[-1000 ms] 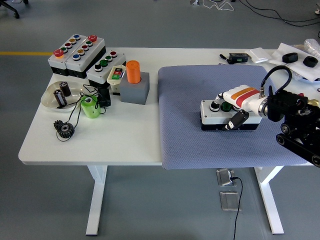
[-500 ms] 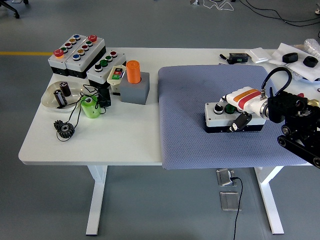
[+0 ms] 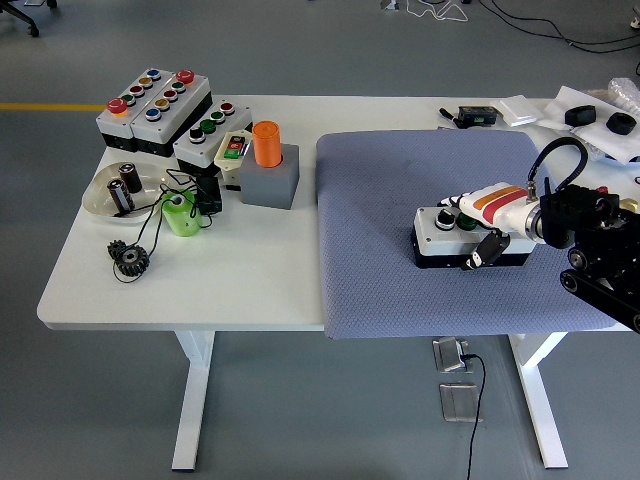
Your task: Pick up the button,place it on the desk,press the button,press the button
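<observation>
Head view: we see a white table on grey floor, w/ a yellow line at far left.
Mat: blue-grey pad covers the table's right half.
Button box: white-topped, black-based box sits on the mat, right of centre.
Right hand: fingers wrapped over the box's right end, thumb on its front side; holding it.
Left side: we note more button boxes, orange cylinder in a grey block, a dish, green cup, gears.
Far right: cables & clutter.

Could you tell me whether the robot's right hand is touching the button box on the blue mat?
Touching. The head view shows the right hand lying over the button box, a dark finger down its front side, with no gap visible.
</observation>
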